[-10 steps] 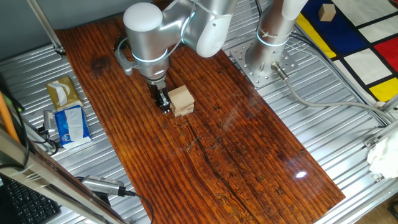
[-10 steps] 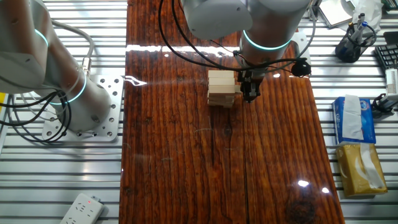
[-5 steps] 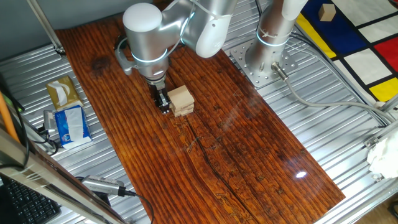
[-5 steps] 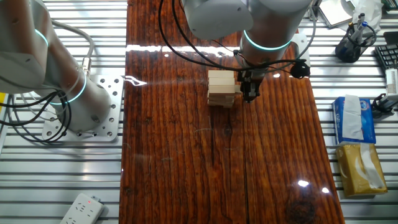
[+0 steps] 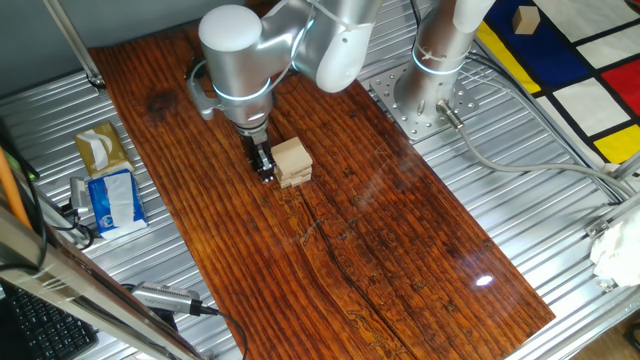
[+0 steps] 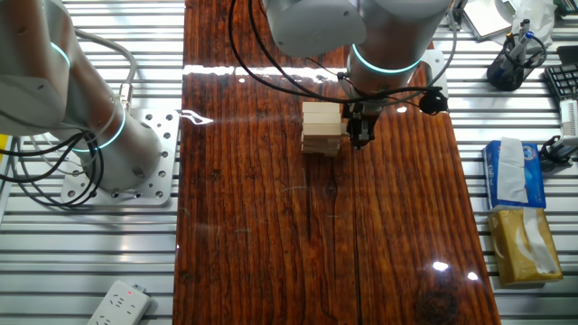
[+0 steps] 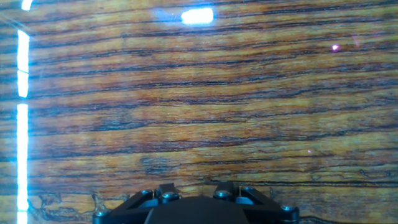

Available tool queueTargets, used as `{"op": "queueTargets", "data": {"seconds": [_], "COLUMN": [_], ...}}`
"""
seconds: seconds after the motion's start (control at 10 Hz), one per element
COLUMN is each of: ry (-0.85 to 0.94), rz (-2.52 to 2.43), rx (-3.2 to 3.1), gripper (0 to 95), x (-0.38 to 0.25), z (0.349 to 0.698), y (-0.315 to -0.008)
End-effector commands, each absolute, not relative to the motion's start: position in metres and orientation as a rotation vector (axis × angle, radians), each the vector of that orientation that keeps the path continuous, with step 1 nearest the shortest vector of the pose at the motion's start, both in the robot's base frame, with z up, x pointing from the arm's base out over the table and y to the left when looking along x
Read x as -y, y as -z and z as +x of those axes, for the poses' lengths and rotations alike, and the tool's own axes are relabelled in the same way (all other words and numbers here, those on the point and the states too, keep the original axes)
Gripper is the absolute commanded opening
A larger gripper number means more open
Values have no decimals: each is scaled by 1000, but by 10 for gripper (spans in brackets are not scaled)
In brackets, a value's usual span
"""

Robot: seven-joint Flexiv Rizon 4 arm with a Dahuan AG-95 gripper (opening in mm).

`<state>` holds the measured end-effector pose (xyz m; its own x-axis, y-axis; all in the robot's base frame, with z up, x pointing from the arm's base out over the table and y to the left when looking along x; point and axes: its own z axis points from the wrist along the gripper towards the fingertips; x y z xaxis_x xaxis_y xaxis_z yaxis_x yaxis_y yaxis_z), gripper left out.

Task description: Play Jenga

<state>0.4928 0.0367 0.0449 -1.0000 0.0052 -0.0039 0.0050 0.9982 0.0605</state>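
The Jenga stack (image 5: 291, 162) is a small pile of pale wooden blocks in a few crosswise layers, standing on the dark wooden table top (image 5: 380, 240). It also shows in the other fixed view (image 6: 321, 129). My gripper (image 5: 264, 164) points down right beside the stack's side, with its tips low near the table. In the other fixed view the gripper (image 6: 361, 135) is at the stack's right side. Its dark fingers are partly open and hold nothing. The hand view shows only wood grain and the dark base of the hand (image 7: 196, 211); the stack is out of that view.
A second arm's base (image 6: 117, 144) is bolted beside the table. Tissue packs (image 5: 108, 180) lie to one side on the metal bench. A separate tan cube (image 5: 525, 19) sits far off on the coloured mat. A power strip (image 6: 117, 305) lies near the bench edge.
The gripper has stayed at the stack's side. The stack looks unmoved.
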Motion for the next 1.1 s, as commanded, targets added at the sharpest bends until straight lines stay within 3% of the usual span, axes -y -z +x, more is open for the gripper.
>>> {"op": "queueTargets", "data": {"seconds": [0.1,0.4,0.5,1.1], "ry": [-92,-92,-91,-85], "rz": [5,3,1,-1], "rx": [-3135,-3135,-3134,-3134], "gripper": [380,380,190,190], "x": [-37,-37,-37,-37], "z": [493,493,493,493], "y": [-44,-44,-44,-44]}}
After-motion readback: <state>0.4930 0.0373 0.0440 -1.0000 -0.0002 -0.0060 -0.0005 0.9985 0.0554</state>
